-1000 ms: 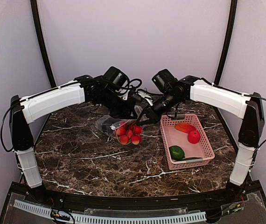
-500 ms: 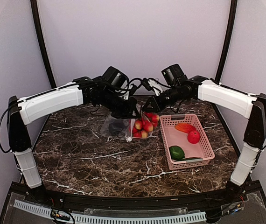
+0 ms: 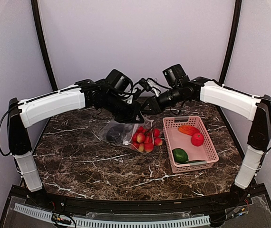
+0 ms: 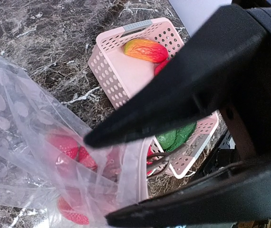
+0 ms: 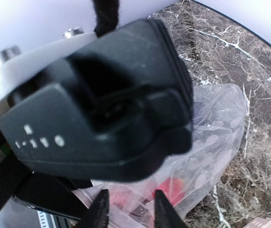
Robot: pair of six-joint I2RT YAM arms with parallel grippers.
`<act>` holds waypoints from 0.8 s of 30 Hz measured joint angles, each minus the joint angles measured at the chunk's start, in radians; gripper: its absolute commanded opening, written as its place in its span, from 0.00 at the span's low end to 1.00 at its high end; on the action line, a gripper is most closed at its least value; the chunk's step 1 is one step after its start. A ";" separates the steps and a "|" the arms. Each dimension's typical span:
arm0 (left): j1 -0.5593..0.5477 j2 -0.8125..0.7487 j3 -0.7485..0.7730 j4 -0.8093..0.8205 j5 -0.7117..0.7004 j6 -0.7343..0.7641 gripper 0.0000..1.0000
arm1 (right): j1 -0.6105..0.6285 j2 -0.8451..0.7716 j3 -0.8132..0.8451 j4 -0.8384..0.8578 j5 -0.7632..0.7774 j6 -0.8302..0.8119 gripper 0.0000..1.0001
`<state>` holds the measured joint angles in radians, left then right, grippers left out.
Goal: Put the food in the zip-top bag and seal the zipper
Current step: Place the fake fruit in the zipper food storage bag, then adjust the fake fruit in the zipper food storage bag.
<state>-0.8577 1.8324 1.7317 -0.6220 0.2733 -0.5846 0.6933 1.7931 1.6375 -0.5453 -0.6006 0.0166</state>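
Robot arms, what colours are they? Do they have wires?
The left arm and right arm both have chunky white shells with black joints. Black cables curl above the wrists. The left tool has smooth, black, pointed fingers. The right tool has slim black ones.

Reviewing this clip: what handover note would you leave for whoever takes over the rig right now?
Left gripper: jaws apart, bag film between them. Right gripper: at the bag mouth, grip unclear.
Zip-top bag rests on the table, holding red pieces and the eggplant.
In the pink basket: orange-red oval, a red piece, two green pieces.
Left to do: bag those four, then seal the zipper.
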 measured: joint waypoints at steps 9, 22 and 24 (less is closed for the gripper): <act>-0.003 0.000 -0.007 0.013 -0.041 -0.002 0.01 | -0.194 -0.212 -0.151 0.026 -0.030 -0.040 0.60; -0.003 -0.028 -0.036 0.075 -0.054 -0.028 0.01 | -0.202 -0.303 -0.418 0.024 -0.175 -0.346 0.83; -0.003 -0.039 -0.036 0.076 -0.053 -0.029 0.01 | -0.202 -0.287 -0.419 0.024 -0.185 -0.390 0.87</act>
<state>-0.8604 1.7931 1.6955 -0.5465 0.2207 -0.6132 0.4911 1.5059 1.2186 -0.5209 -0.7860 -0.3733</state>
